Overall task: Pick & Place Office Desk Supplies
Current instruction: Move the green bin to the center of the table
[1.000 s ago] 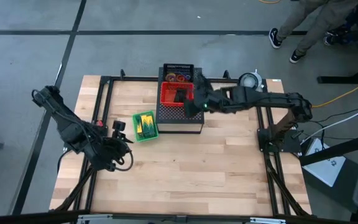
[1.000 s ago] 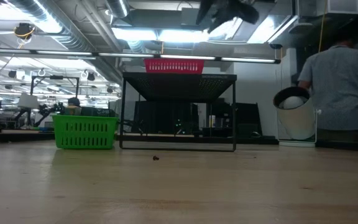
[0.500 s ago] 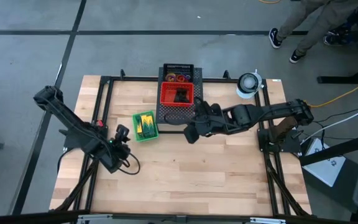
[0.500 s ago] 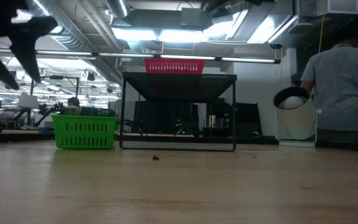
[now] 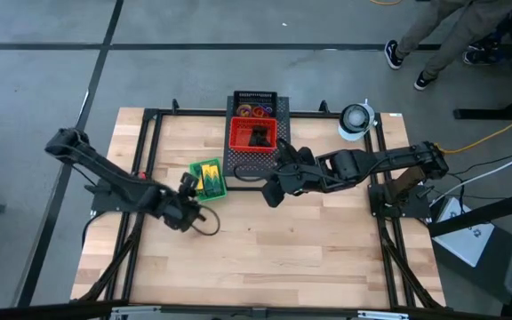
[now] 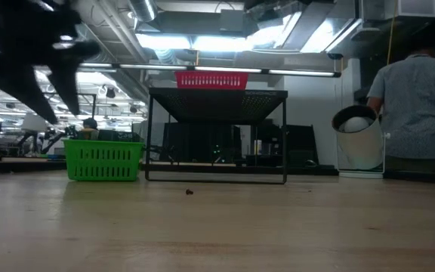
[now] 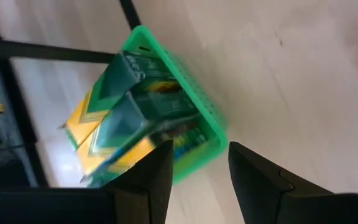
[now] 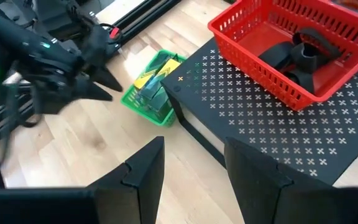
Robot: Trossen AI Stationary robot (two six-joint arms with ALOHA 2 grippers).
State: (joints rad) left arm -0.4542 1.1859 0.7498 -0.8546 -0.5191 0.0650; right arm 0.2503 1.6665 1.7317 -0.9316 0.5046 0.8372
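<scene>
A green basket [image 5: 207, 180] [image 7: 166, 118] rests on the table's wood and holds yellow-and-green crayon boxes [image 7: 114, 124]. A red basket [image 5: 253, 135] [image 8: 291, 43] with black clips [image 8: 300, 53] sits on the black perforated box [image 5: 256, 164]. Coloured rings [image 5: 256, 110] lie behind the red basket, on the box's far part. My left gripper [image 5: 189, 193] [image 7: 199, 171] is open, just to the left of the green basket and on its near side, above table height [image 6: 36, 64]. My right gripper [image 5: 271, 191] [image 8: 194, 165] is open, in front of the box's near edge.
A white round container [image 5: 356, 118] stands at the table's far right corner. A tiny dark speck [image 6: 189, 192] lies on the wood in front of the box. A person [image 6: 418, 106] stands beyond the table on the right. Bare wood [image 5: 274, 258] stretches along the near half.
My left gripper has come down close to the green basket. My right gripper has drawn back from above the red basket toward the near edge, in front of the black box, and then stayed there.
</scene>
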